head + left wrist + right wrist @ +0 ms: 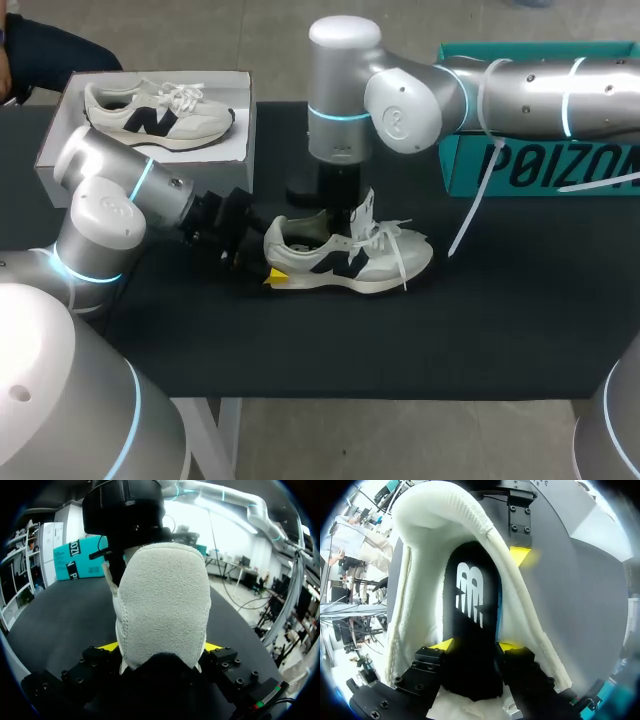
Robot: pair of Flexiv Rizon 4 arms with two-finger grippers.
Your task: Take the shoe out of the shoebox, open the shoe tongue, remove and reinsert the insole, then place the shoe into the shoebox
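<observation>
A white and grey shoe (350,262) with a black logo lies on its sole in the middle of the black table (500,320). My left gripper (262,262) holds its heel (162,605) from behind, with a yellow tip pressed to each side. My right gripper (335,225) points straight down into the shoe's mouth. In the right wrist view the black insole (470,600) with a white logo lies inside the shoe, and its near end sits between the parted fingers of my right gripper (477,646). The tongue and laces (385,235) are pulled forward.
A white shoebox (60,130) at the back left holds a second, matching shoe (160,115). A teal box (470,170) stands at the back right under my right arm. A white strap (470,215) hangs from that arm toward the table.
</observation>
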